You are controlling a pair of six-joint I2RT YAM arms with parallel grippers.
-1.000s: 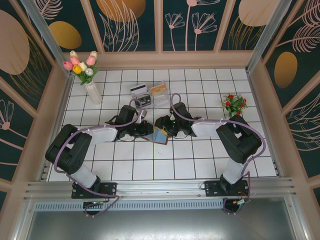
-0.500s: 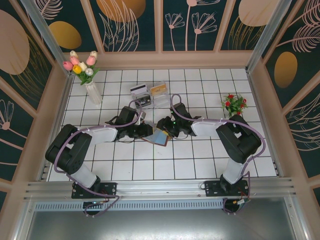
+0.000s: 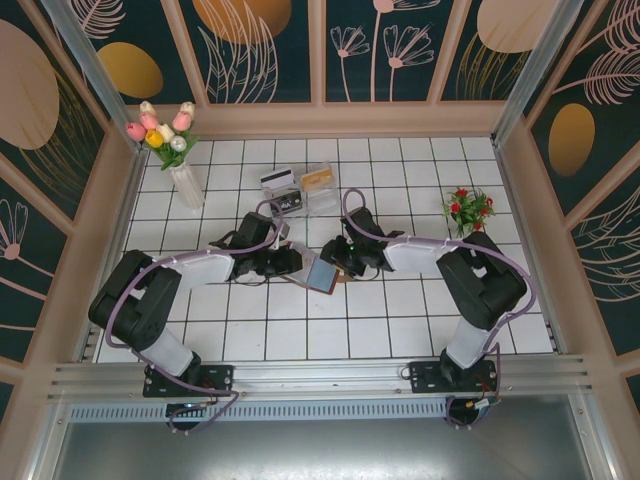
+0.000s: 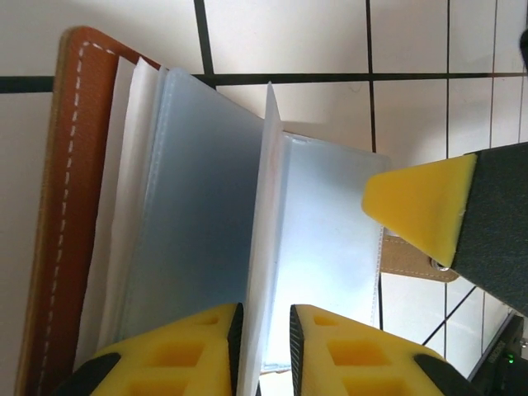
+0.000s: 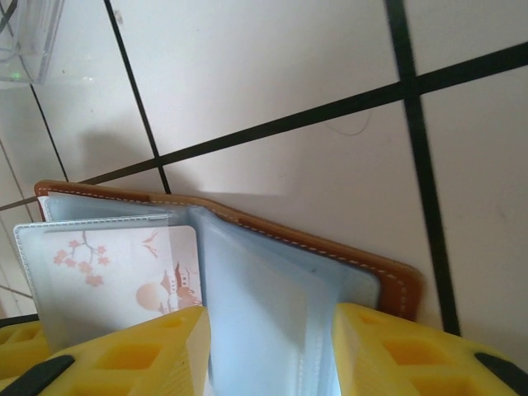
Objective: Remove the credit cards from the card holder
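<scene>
Lying open, card holder (image 3: pixel 321 272), one sleeve (image 4: pixel 264 206) between left pincer's parted fingers

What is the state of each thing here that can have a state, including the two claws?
Card holder, open on the table, clear sleeves fanned out.
Card, blossom print, inside a sleeve, not yet taken out.
Left claw, part open around one clear sleeve.
Right claw, open, one finger on either side of the sleeves.
Tray, upright, with cards in it.
</scene>
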